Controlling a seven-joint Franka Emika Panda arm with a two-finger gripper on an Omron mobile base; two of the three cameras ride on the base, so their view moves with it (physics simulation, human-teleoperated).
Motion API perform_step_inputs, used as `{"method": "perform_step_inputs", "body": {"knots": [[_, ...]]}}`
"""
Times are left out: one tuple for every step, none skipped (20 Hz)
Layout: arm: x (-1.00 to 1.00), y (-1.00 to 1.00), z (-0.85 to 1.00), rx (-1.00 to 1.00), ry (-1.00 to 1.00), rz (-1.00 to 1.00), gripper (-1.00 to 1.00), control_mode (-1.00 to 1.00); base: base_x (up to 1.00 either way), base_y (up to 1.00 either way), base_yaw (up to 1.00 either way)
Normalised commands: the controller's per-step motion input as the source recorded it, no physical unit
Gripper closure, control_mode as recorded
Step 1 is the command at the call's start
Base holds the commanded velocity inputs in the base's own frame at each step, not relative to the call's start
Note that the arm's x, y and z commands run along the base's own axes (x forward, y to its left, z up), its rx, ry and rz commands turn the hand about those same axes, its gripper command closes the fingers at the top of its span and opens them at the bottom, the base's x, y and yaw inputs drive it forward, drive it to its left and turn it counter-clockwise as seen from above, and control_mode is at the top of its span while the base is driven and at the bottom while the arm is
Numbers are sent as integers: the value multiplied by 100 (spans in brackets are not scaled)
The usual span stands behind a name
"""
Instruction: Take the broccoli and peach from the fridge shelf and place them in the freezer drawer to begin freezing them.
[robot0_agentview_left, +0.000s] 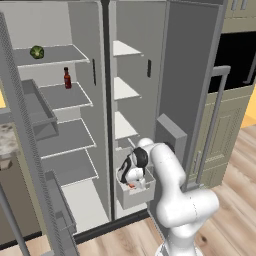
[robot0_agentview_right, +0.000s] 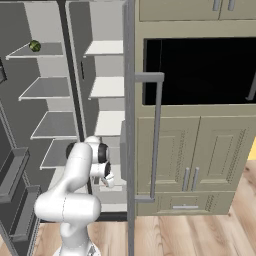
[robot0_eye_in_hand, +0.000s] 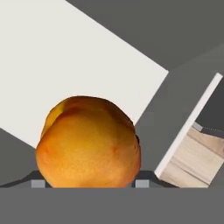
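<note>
**Peach held low over the freezer drawer, broccoli on the top shelf**

The white arm bends forward and down from its base, elbow high, wrist turned so the gripper (robot0_agentview_left: 132, 184) points into the freezer drawer (robot0_agentview_left: 134, 195), a pale open-topped box pulled out at the bottom of the right compartment. In the left base view a speck of orange shows at the fingertips, just inside the drawer's rim. In the right base view the gripper (robot0_agentview_right: 108, 182) hangs low beside the open door's edge, close to the drawer.

In the hand view the peach (robot0_eye_in_hand: 89, 144) sits between the 2 finger tips, which press against its 2 sides, so the gripper is clamped on it. Behind the fruit lie a pale flat panel and grey walls, with a strip of wooden floor at the far right.

The broccoli (robot0_agentview_left: 36, 51) rests on the fridge shelf (robot0_agentview_left: 55, 56), the topmost one in the left compartment, near its left end and well apart from the arm; it also shows there in the right base view (robot0_agentview_right: 34, 46). 1 shelf below stands a slim red sauce bottle (robot0_agentview_left: 67, 79), upright.
</note>
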Motion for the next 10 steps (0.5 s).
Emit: {"method": "perform_step_inputs", "body": {"knots": [[-15,0,1,0,-10,0,-100,-100,0,0,0],[-17,0,5,0,-13,0,-100,-100,0,0,0],[-4,0,7,0,-10,0,-100,-100,0,0,0],[-9,0,10,0,-11,0,-100,-100,0,0,0],[-9,0,10,0,-11,0,-100,-100,0,0,0],[-14,0,9,0,-11,0,-100,-100,0,0,0],[-14,0,9,0,-11,0,-100,-100,0,0,0],[-7,0,11,0,-9,0,-100,-100,0,0,0],[-9,0,9,0,-8,0,-100,-100,0,0,0],[-6,0,12,0,-8,0,-100,-100,0,0,0]]}}
